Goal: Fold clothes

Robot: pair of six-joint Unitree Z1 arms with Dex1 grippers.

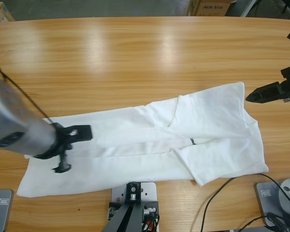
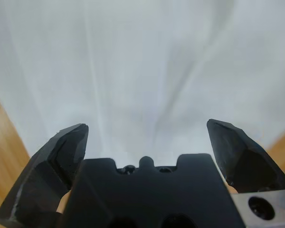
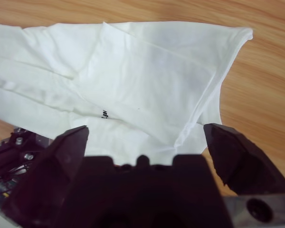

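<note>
Left gripper (image 1: 67, 150) hovers low over the hem end of the white T-shirt (image 1: 150, 140), jaws wide open with only cloth beneath, nothing gripped. T-shirt lies partly folded lengthwise near the tabletop (image 1: 135, 58) front edge, dark lettering (image 1: 192, 141) showing toward its right end. Right gripper (image 1: 253, 95) sits just off the shirt's far right corner, jaws spread wide, holding nothing.

The left arm is extended in from the left edge of the high view, its left gripper (image 1: 66, 150) pointed downward with the jaws spread apart. The right gripper (image 1: 261, 94) is held at the right edge, likewise parted, with nothing between its jaws.
</note>
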